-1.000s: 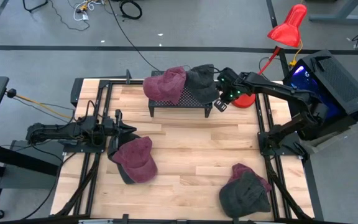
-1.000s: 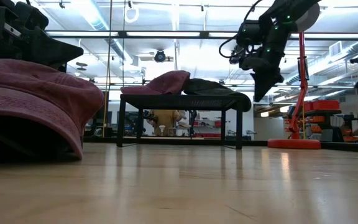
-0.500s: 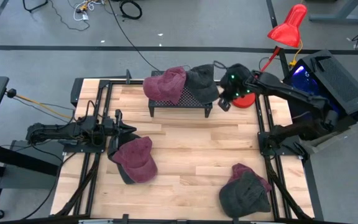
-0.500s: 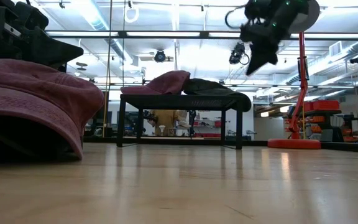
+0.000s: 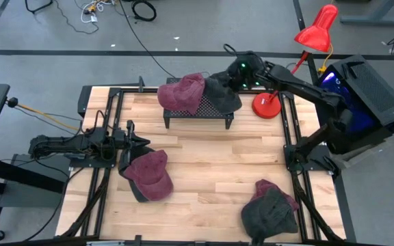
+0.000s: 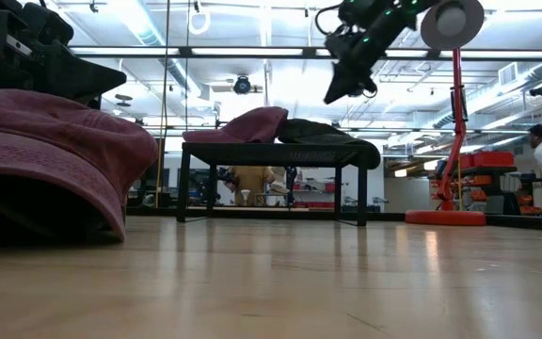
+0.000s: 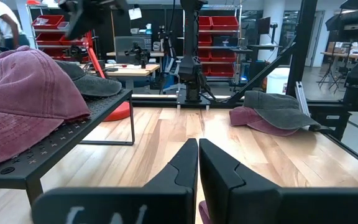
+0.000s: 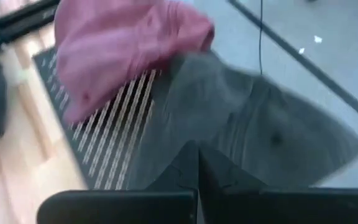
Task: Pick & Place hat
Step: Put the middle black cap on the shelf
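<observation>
Well, from above, the right gripper hangs over the grey hat on the black rack, jaws pinched together and empty. The left gripper, jaws narrow, lies beside a maroon hat on the tabletop. At table height, both rack hats sit side by side. The right wrist view is blurry, but the grey hat seems near the edge: a nudge could drop it.
</observation>
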Robot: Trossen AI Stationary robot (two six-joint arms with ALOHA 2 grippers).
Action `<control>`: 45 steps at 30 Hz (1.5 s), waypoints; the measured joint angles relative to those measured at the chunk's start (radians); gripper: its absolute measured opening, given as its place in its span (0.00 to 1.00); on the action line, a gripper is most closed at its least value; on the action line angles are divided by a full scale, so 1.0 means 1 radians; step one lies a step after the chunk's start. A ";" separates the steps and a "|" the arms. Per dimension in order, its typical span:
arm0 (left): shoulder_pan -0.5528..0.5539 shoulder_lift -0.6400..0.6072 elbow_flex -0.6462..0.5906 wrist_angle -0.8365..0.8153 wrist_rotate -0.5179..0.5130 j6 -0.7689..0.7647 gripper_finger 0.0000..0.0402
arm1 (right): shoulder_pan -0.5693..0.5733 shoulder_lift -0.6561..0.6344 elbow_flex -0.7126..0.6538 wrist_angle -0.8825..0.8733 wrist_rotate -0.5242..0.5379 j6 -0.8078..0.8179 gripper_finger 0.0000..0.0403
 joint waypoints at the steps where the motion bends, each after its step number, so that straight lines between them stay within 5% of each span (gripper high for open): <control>1: 0.000 0.000 0.000 0.000 0.000 0.000 0.05 | -0.003 0.014 0.009 0.015 0.017 -0.001 0.00; 9: 0.000 0.000 0.000 0.000 0.000 0.000 0.05 | -0.042 0.119 0.094 0.062 0.025 -0.003 0.00; 23: 0.000 0.000 0.000 0.000 0.000 0.000 0.05 | -0.055 0.111 0.110 0.091 -0.158 0.002 0.02; 29: 0.000 0.000 0.000 0.000 0.000 0.000 0.05 | -0.060 0.109 0.110 0.073 -0.079 -0.017 0.13; 39: 0.000 0.000 0.000 0.000 0.000 0.000 0.05 | -0.118 0.109 0.110 0.070 -0.189 0.028 0.37; 45: 0.000 0.000 0.000 0.000 0.000 0.000 0.05 | -0.077 0.123 0.110 0.035 -0.145 -0.053 0.45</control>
